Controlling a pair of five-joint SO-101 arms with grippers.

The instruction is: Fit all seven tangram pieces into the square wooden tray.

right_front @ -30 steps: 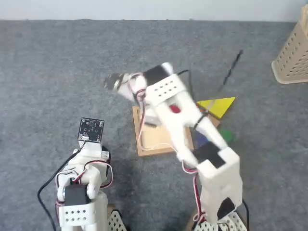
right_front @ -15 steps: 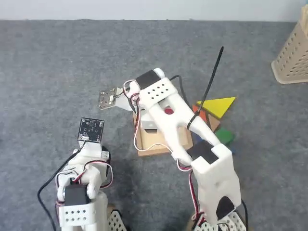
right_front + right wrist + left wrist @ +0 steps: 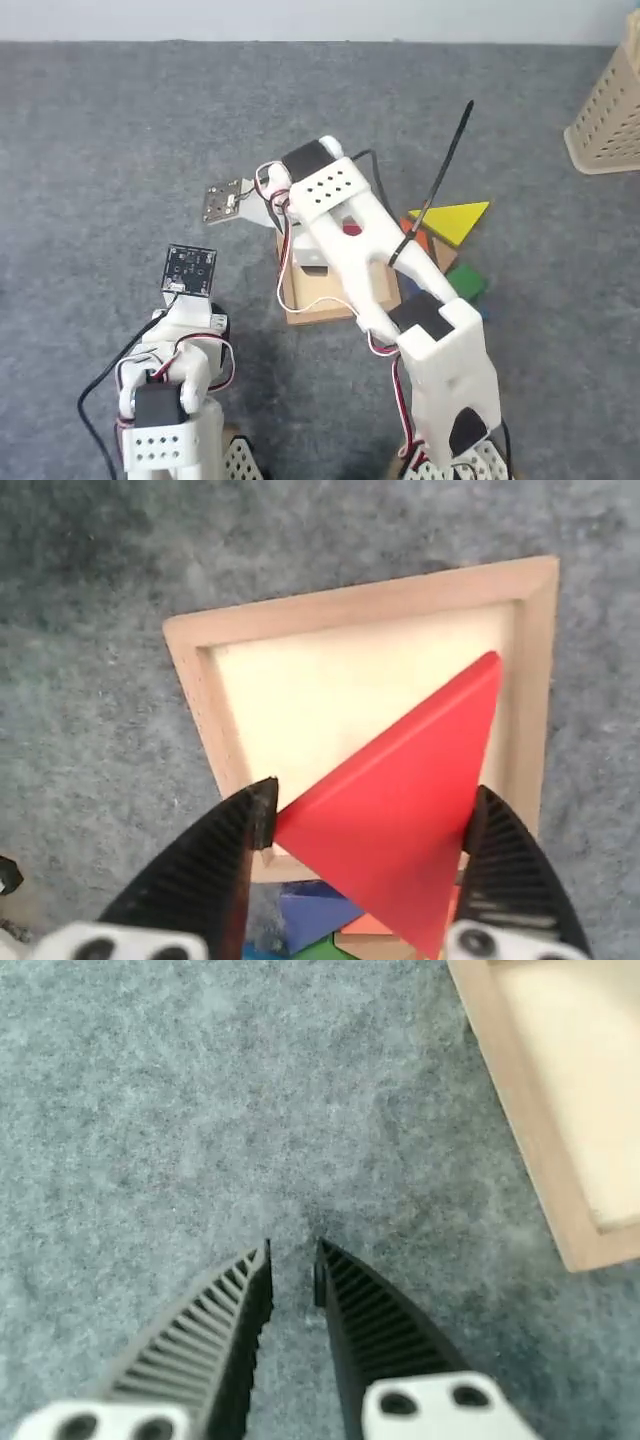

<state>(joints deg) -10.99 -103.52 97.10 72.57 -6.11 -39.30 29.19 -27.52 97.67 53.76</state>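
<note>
My right gripper (image 3: 365, 815) is shut on the large red triangle (image 3: 400, 800) and holds it over the square wooden tray (image 3: 190, 680), whose floor shows bare beneath. In the high view the right arm (image 3: 345, 215) lies across the tray (image 3: 300, 312) and hides most of it. A yellow triangle (image 3: 452, 218), an orange piece (image 3: 420, 240) and a green piece (image 3: 465, 282) lie on the carpet right of the tray. My left gripper (image 3: 292, 1250) rests slightly open and holds nothing, low over the carpet, with a tray corner (image 3: 520, 1130) nearby.
A beige perforated container (image 3: 610, 110) stands at the far right edge. A black cable tie (image 3: 445, 165) sticks up from the right arm. The left arm (image 3: 175, 390) sits folded at the near left. Grey carpet covers the table.
The right arm has swung nearer and settled over the tray with the red triangle in its gripper; in the last half second it barely shifted. The left arm has kept still.
</note>
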